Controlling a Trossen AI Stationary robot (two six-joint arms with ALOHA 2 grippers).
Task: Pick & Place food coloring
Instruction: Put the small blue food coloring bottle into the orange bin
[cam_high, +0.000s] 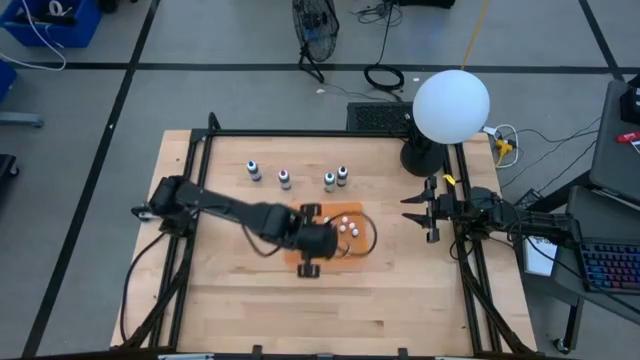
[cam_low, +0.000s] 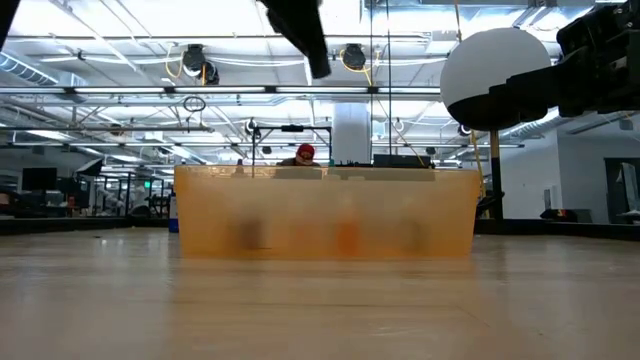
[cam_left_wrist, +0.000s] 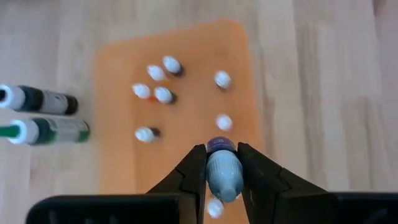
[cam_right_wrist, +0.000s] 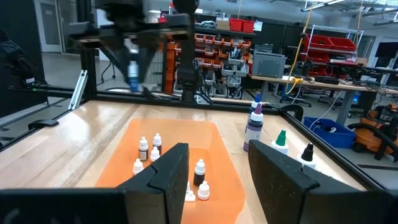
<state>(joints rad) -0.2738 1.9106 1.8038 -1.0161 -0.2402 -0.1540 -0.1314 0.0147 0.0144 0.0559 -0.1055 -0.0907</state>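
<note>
Bottle (cam_left_wrist: 222, 169) (tiny), pale cap, bluish body

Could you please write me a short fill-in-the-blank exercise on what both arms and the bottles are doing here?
1. The left gripper is shut on a small ____.
2. It hangs above the ____-coloured tray.
3. ____ food coloring bottles stand in a row on the table.
4. The right gripper holds ____.
Missing: bottle; orange; Four; nothing
</note>
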